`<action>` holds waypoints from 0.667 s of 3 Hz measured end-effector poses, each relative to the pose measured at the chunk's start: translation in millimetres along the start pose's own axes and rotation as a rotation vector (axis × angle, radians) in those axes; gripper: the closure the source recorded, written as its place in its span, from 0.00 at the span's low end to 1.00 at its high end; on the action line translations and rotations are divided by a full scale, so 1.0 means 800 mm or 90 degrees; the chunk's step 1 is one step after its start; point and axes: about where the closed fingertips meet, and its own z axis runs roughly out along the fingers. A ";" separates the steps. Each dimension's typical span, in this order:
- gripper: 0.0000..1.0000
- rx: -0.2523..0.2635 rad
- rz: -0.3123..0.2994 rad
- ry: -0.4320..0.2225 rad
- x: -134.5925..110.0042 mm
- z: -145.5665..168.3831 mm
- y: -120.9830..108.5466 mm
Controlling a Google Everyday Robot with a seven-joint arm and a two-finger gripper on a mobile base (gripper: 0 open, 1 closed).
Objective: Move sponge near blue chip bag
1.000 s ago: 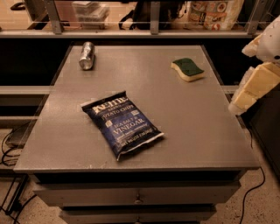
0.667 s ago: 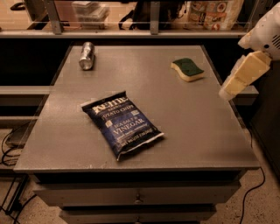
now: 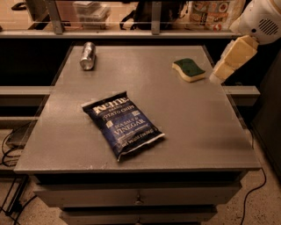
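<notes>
The sponge (image 3: 189, 70), pale yellow with a dark green top, lies on the grey table (image 3: 189, 123) at the far right. The blue chip bag (image 3: 123, 123) lies flat near the table's middle-front, lettering up. My gripper (image 3: 219, 75) hangs at the table's right edge, just right of the sponge and well above the surface, its cream-yellow fingers pointing down-left. It holds nothing. The sponge and the bag are far apart.
A small silver can (image 3: 88, 56) lies on its side at the far left of the table. A shelf with rails and packaged goods (image 3: 210, 13) runs behind the table. Drawers (image 3: 138, 197) sit below the front edge.
My gripper has moved up and to the left, from beside the table's right edge toward the sponge. The sponge, bag and can have not moved.
</notes>
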 end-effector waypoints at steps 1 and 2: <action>0.00 0.005 0.008 -0.010 -0.003 0.001 -0.003; 0.00 0.032 0.054 -0.063 -0.020 0.009 -0.023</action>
